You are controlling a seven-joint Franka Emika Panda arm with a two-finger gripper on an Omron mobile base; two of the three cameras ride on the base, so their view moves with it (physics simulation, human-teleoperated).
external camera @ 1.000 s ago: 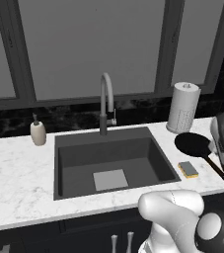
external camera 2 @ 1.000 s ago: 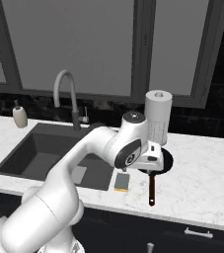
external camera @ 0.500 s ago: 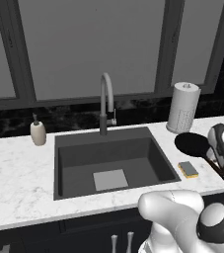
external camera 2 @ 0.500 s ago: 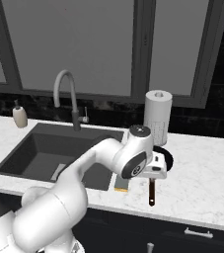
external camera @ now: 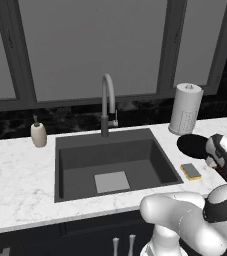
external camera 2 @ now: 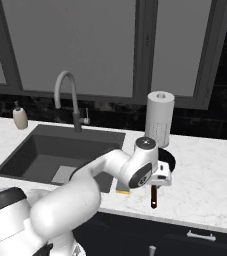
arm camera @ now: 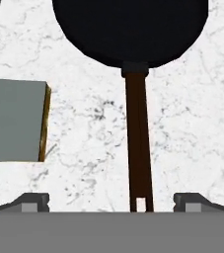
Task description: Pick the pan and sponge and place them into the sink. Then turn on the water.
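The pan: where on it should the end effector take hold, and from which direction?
Probably the straight handle of the pan, coming down from above. It lies flat on the marble counter, pointing away from the bowl, narrow enough to sit between the end effector fingertips, which already straddle it, open. The sponge lies apart to one side.

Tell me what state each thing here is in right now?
pan: flat on the counter, not gripped.
sponge: on the counter beside the pan handle, untouched.
sink: nothing lying in it.
faucet: off, no water running.
end effector: open, fingers either side of the pan handle.
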